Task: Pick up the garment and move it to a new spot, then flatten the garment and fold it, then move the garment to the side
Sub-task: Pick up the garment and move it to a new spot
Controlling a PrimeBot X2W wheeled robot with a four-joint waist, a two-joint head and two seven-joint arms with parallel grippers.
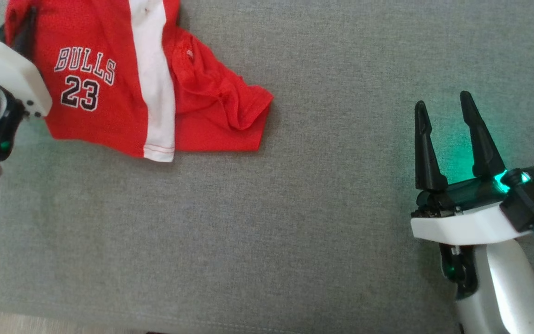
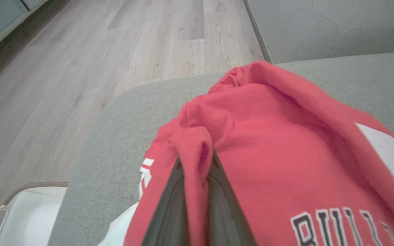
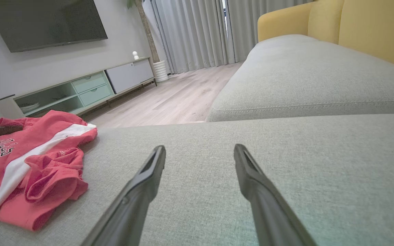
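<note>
Left gripper [image 2: 197, 157] clenched on a fold of the red mesh garment [image 2: 268, 143]; right gripper [image 3: 199, 149] released, holding nothing.

Head view: the garment, with a white stripe and "BULLS 23" print, lay crumpled at the upper left of the grey fabric sofa cushion [image 1: 295, 208], the left gripper at its left edge and the right gripper well apart at the lower right, fingers spread over bare cushion. Left wrist view: the two dark fingers pinched a raised fold of red cloth between them, with pale wooden floor [image 2: 80, 68] beyond the cushion's edge. Right wrist view: the spread fingers pointed across the cushion, the garment far to the left, not touching them.
</note>
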